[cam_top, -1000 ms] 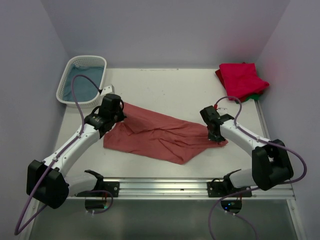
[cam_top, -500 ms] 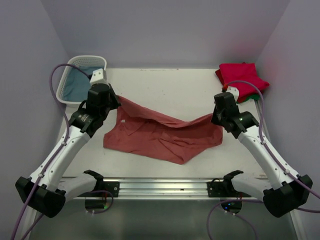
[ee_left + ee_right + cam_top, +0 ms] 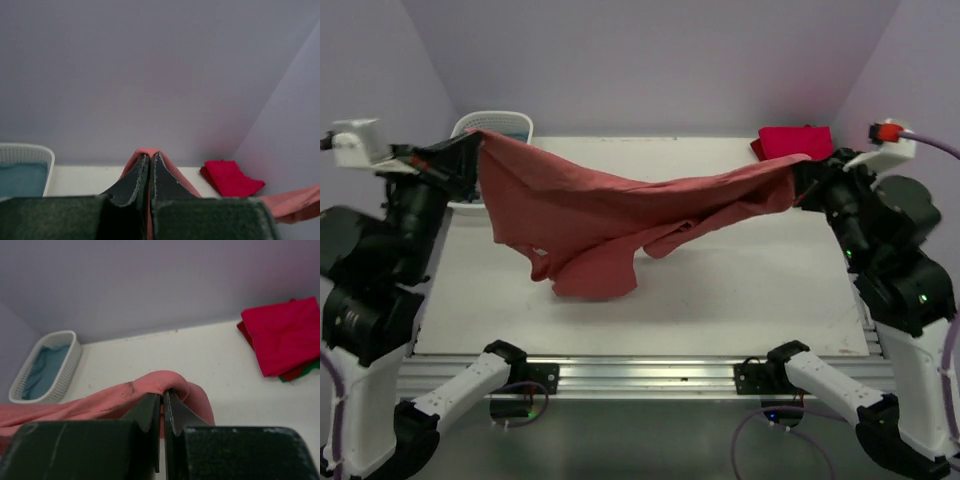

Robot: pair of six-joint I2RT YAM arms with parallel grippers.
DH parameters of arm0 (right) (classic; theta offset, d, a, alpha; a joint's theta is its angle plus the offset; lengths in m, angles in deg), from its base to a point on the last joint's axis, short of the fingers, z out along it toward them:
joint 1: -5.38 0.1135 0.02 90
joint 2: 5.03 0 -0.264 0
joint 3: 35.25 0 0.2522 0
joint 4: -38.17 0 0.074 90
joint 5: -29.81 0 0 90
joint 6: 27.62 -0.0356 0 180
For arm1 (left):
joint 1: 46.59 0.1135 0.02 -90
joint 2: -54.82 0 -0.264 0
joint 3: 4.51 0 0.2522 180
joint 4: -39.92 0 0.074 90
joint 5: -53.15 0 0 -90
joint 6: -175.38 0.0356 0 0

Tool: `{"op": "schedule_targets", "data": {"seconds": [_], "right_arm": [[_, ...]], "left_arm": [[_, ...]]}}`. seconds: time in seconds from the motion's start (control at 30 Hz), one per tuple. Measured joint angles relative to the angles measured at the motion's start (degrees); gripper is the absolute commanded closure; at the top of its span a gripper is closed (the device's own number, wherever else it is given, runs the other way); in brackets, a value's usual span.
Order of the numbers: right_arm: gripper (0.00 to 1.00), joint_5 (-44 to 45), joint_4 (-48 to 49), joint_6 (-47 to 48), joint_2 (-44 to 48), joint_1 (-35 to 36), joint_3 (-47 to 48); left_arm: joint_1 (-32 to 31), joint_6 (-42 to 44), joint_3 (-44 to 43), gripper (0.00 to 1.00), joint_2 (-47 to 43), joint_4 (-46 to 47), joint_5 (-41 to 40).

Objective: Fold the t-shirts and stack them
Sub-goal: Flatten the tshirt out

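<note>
The large salmon-red t-shirt [image 3: 610, 215] hangs stretched in the air between both arms, its middle sagging toward the table. My left gripper [image 3: 472, 143] is shut on its left corner, high at the left; the cloth [image 3: 142, 154] wraps over the fingertips in the left wrist view. My right gripper [image 3: 803, 172] is shut on its right corner, high at the right; the cloth [image 3: 155, 385] folds over the fingertips in the right wrist view. The crimson-pink t-shirt [image 3: 795, 141] lies folded at the back right corner, on a green one [image 3: 302, 371] that only peeks out below it.
A white lattice basket [image 3: 505, 122] with teal cloth [image 3: 42, 367] inside stands at the back left, partly hidden behind the raised shirt. The white table [image 3: 740, 290] lies below the hanging shirt. Purple walls close in the back and sides.
Both arms have risen high and spread apart. The salmon-red shirt has been lifted off the table and now hangs between the grippers.
</note>
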Motion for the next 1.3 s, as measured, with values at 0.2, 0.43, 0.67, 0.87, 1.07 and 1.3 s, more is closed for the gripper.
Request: {"op": "schedule_targets", "data": {"seconds": [0.2,0.43,0.67,0.87,1.07,1.3], "right_arm": [[1.00,-4.07,3.89,4.20,14.23,0.00,3.76],[1.00,-3.54,1.68,6.95,14.80,-0.90,20.90],[1.00,2.69,-1.84,8.50,-3.30,-1.07,23.61],[1.00,5.11,-4.15,9.20,-26.84,-1.07,21.79],[1.00,3.72,-8.79,9.51,-36.52,-1.07,23.26],[1.00,-1.22,-3.19,10.75,-10.91,-0.66,12.68]], "left_arm": [[3.58,2.67,-15.04,1.00,-8.22,-0.74,10.27],[13.73,2.36,-19.56,1.00,-13.66,1.92,23.10],[15.76,3.34,-16.00,1.00,-0.68,3.17,24.26],[15.78,5.09,-14.34,1.00,23.26,2.45,19.93],[14.36,6.56,-13.03,1.00,32.83,-4.31,15.15],[7.80,8.63,-3.67,1.00,5.35,-2.75,12.48]]}}
